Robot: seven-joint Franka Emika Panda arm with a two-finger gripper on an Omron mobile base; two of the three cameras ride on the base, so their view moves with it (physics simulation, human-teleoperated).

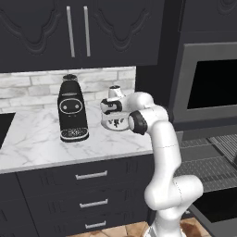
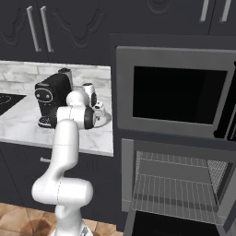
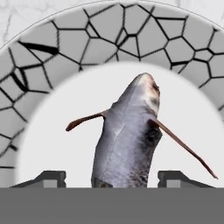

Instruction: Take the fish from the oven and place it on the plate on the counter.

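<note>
Grey fish (image 3: 129, 140) between released jaws, over plate (image 3: 57, 48) centre, on counter (image 1: 32, 139)

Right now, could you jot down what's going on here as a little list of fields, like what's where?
fish: grey, lying on the pale centre of the plate
plate: round, cracked-pattern grey rim, on the counter
counter: white marble top above dark drawers
fingers: gripper over the plate, tips spread either side of the fish, apart from it
coffee machine: black, upright on the counter, left of the plate
oven: door down, wire racks bare
</note>
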